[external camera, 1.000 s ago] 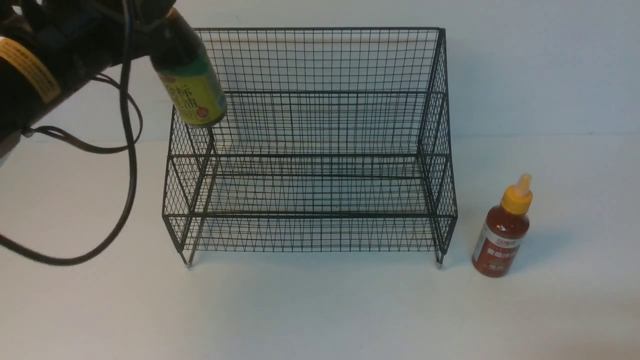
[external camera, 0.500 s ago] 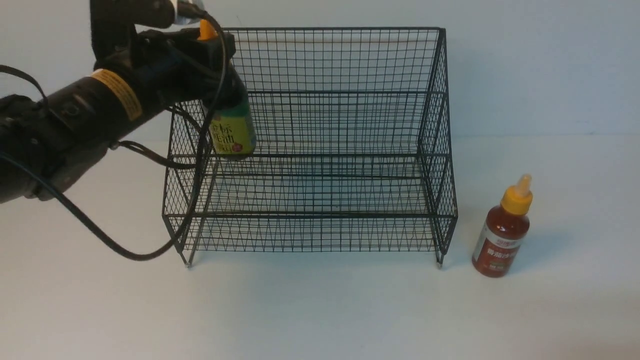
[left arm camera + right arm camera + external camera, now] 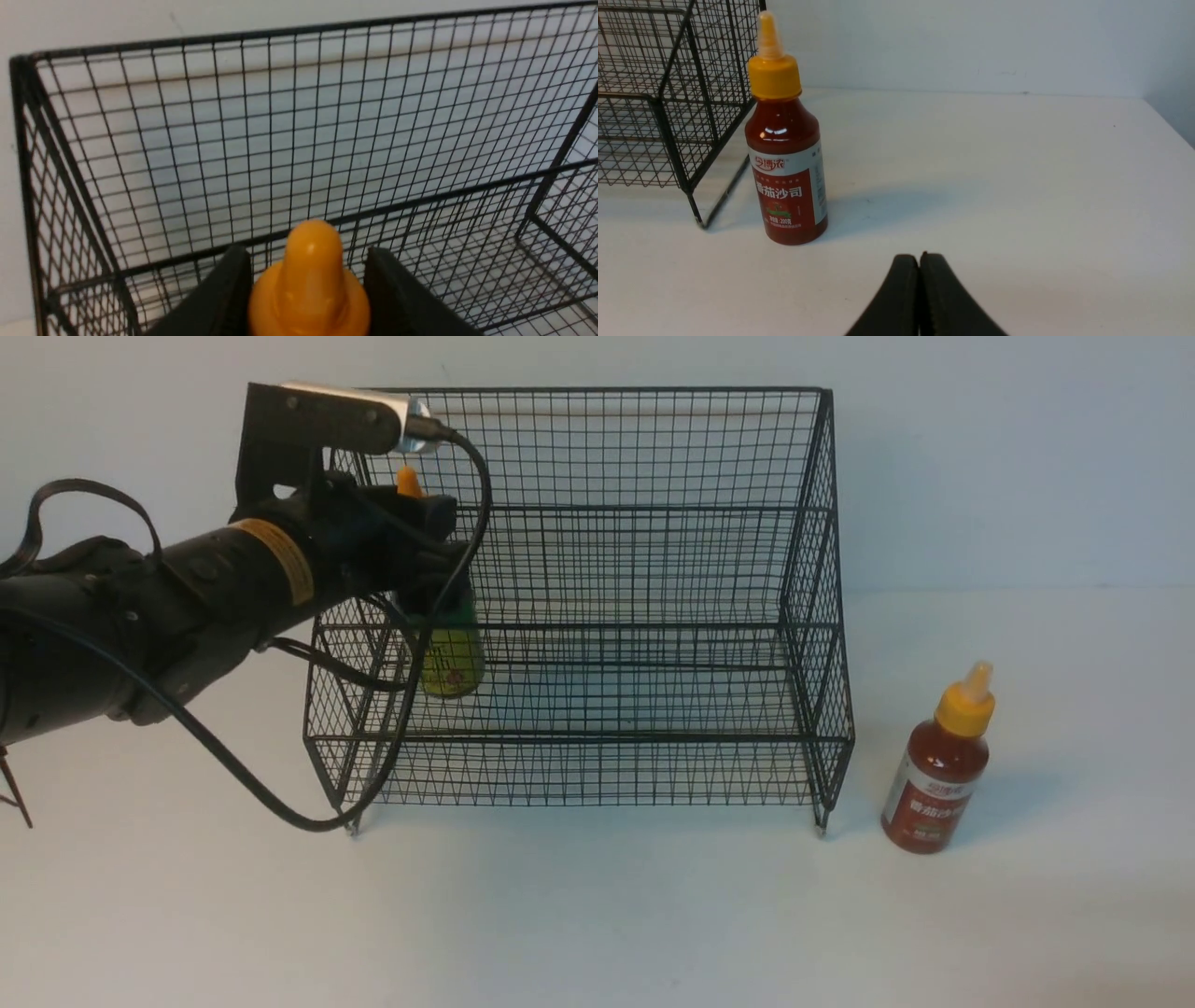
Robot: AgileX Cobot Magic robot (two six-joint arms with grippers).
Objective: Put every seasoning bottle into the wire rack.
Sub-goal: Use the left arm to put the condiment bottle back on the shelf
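Far left: reaches in over the white table (image 3: pixel 597 915) with the black left arm (image 3: pixel 140 616), trailing a looped black cable (image 3: pixel 308 825) that dips to the front left corner of the rack. Clamps the left pincer (image 3: pixel 437 560) on the dark bottle (image 3: pixel 453 658), one jaw on either side of the neck just under the orange cap (image 3: pixel 308 280). Holds that bottle upright inside the left end of the black wire rack (image 3: pixel 607 389), with its yellow-green label low behind the mesh, near the step between the two tiers. Cannot tell whether the base touches a shelf. Shows, in the left wrist view, the cap's nozzle pointing up in front of the rack's tall back wall, apart from the wire.

Further right, outside the rack and just beside its front right foot: the red bottle (image 3: pixel 936 775), upright on the table, yellow cap on, white-and-red label turned toward the front camera.

Far right, seen only in the right wrist view: the right pincer (image 3: pixel 920 261), jaws pressed together on nothing, low over the table. Sits near the red bottle without touching it.
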